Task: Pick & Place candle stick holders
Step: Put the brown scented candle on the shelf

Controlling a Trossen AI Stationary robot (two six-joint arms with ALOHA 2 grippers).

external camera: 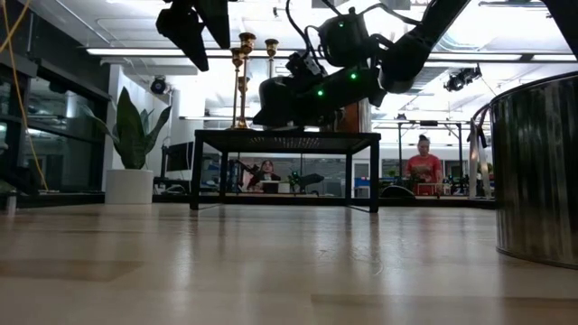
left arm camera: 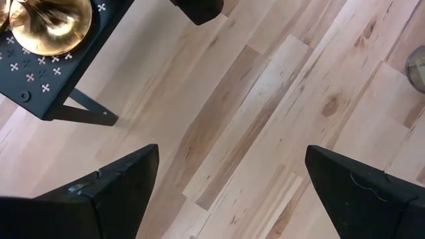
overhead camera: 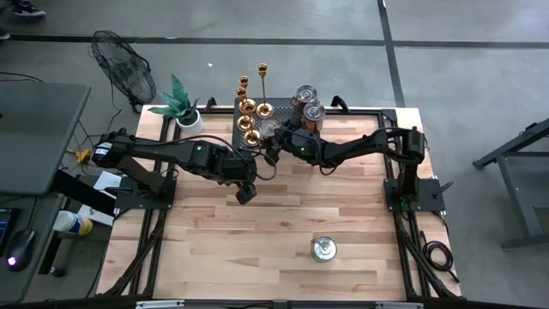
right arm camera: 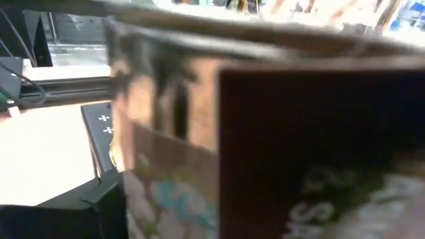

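Left gripper [overhead camera: 247, 192] hangs over bare table near the middle, fingers [left arm camera: 113, 192] spread wide and nothing between them, only wood grain below. Off its tip sits the front corner of the black tray [overhead camera: 243, 107], which stands on legs at the table's far edge.

Right gripper [overhead camera: 276, 139] is in at the tray's front edge, up against the jars [overhead camera: 312, 112] on the tray's right half. Its wrist view is filled by something close and blurred, brownish with a printed label; looks like one of the jars, but I can't say for sure. Jaws read as wide apart; whether they're closing round that thing or just beside it, I can't tell.

Now the holders [overhead camera: 249, 123]: the gold cluster stands on the tray's left half, toward its left edge, a tall slim one [overhead camera: 263, 86] at the back, shorter ones in front. The low view shows their stems [external camera: 241, 77] rising upright above the tray top. One flared base [left arm camera: 50, 23] shows in the left wrist view, sitting on the tray.

A silver can [overhead camera: 323, 249] stands alone near the table's front edge, right of centre. A plant [overhead camera: 184, 105] sits at the far left corner.

Progress, as I judge it: no holder is in either gripper, none out on the open table. Every holder visible is on the tray, so either the placing is done or the picking hasn't begun.
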